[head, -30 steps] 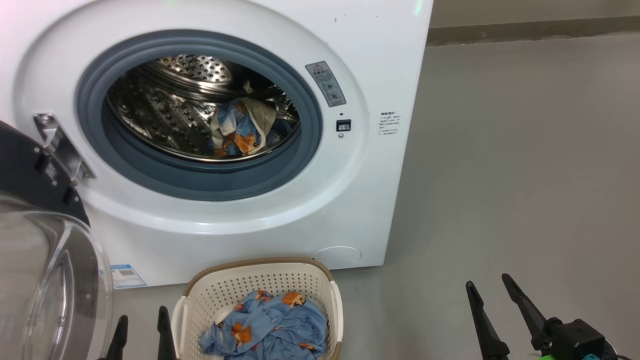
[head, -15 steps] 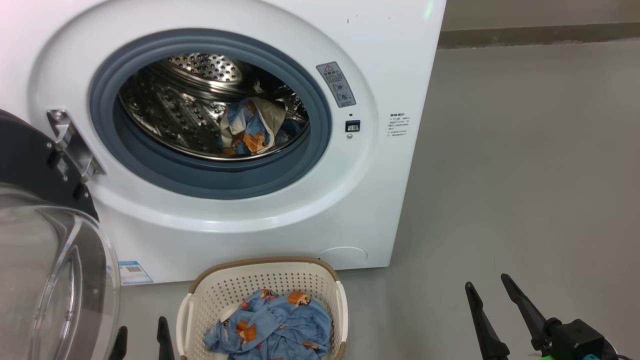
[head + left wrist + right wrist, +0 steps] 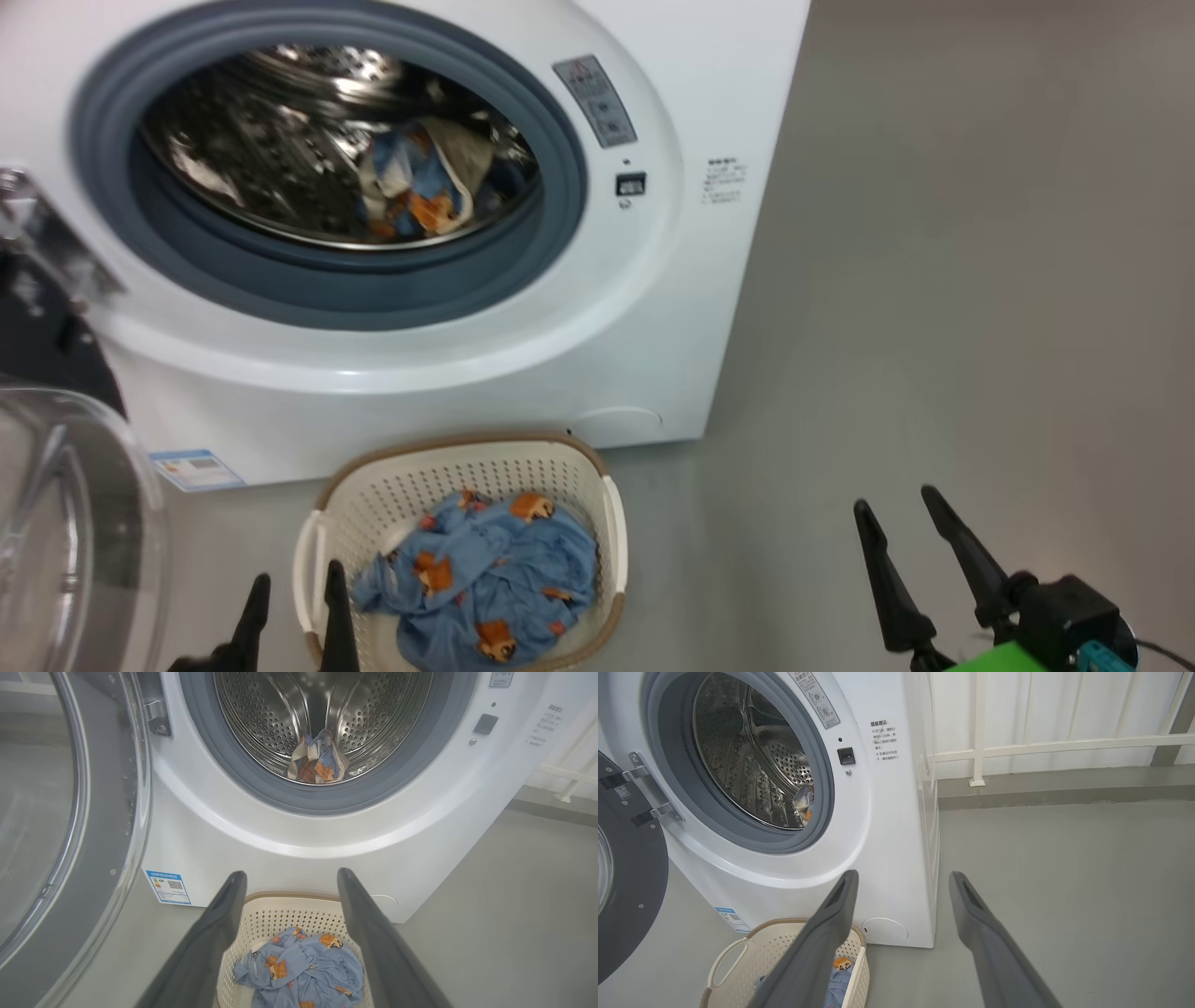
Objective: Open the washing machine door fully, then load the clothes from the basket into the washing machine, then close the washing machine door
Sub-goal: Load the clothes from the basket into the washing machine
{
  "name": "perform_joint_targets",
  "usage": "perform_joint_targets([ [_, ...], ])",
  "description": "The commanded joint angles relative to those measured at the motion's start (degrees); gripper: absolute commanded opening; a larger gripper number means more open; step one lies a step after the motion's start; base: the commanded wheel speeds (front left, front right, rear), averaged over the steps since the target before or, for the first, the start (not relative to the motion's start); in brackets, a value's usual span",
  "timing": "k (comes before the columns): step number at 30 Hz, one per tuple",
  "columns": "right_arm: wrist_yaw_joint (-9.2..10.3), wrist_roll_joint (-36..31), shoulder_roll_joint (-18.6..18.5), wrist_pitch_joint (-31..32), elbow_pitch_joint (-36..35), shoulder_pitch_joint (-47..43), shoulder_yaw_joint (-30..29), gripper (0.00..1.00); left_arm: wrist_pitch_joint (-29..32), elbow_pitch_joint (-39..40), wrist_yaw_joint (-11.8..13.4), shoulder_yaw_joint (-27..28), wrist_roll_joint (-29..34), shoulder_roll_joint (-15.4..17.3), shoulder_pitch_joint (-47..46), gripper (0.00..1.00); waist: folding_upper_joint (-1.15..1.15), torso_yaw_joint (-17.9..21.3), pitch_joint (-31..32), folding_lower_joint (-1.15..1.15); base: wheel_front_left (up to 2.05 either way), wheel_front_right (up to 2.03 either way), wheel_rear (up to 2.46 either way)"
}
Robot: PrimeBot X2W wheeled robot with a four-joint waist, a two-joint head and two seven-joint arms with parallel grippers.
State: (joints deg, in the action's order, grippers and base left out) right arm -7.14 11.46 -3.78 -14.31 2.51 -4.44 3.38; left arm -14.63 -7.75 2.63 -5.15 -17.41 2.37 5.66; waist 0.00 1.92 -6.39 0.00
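Washing machine (image 3: 653, 308) — white front-loader, drum (image 3: 261, 718) exposed. Glass-bowled door (image 3: 626, 891) swung wide at machine's left. Basket (image 3: 448, 467) on floor (image 3: 934, 280) just before machine's front; clothes (image 3: 485, 579) bunched inside, one matching garment (image 3: 420, 187) already in drum. Left gripper (image 3: 297, 574) low before machine, at basket's left rim; right gripper (image 3: 893, 499) off machine's right corner — both jaws spread wide, holding nothing. Risks: pinching basket wall along with cloth would lift basket; trailing fabric could snag on gasket (image 3: 560, 233).
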Motion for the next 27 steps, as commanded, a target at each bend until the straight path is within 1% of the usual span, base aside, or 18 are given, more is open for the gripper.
perform_joint_targets([
  [1,-0.35,-0.1,-0.1,-0.7,-1.7,2.6,1.4,1.0,-0.4,0.0,-0.5,1.5,0.8,0.5,-3.1,1.0,0.0,3.1,-4.2,0.0,0.0,0.0,0.0],
  [6,-0.35,0.0,0.7,-0.7,-2.0,4.9,1.6,1.0,1.3,-4.1,-1.5,0.5,0.9,1.5,-7.7,1.0,0.0,6.4,-9.3,0.0,0.0,0.0,0.0],
  [8,-0.35,0.1,0.8,-0.7,-2.0,5.8,1.9,1.0,2.5,-5.9,-2.4,0.2,0.5,2.0,-9.9,1.0,0.0,7.6,-11.3,0.0,0.0,0.0,0.0],
  [10,-0.35,0.8,0.9,-0.7,-2.2,6.8,2.2,1.0,3.9,-7.8,-3.3,0.2,0.1,2.9,-12.2,1.0,0.0,8.8,-13.3,0.0,0.0,0.0,0.0],
  [16,-0.35,3.6,0.9,-0.7,-2.5,9.8,3.3,1.0,8.2,-15.0,-4.6,0.0,0.3,6.2,-19.0,1.0,0.0,12.3,-18.9,0.0,0.0,0.0,0.0],
  [20,-0.35,5.0,0.9,-0.7,-2.8,11.6,4.0,1.0,10.8,-21.0,-4.9,-0.2,1.0,8.7,-23.1,1.0,0.0,14.7,-22.1,0.0,0.0,0.0,0.0],
  [22,-0.35,5.4,0.9,-0.7,-2.8,11.9,4.1,1.0,11.1,-22.6,-4.9,0.2,0.7,9.0,-24.2,1.0,0.0,15.3,-22.9,0.0,0.0,0.0,0.0],
  [27,-0.35,7.0,0.9,-0.7,-3.1,13.1,4.8,1.0,12.5,-30.3,-5.3,1.0,0.1,11.1,-28.9,1.0,0.0,17.9,-26.4,0.0,0.0,0.0,0.0],
])
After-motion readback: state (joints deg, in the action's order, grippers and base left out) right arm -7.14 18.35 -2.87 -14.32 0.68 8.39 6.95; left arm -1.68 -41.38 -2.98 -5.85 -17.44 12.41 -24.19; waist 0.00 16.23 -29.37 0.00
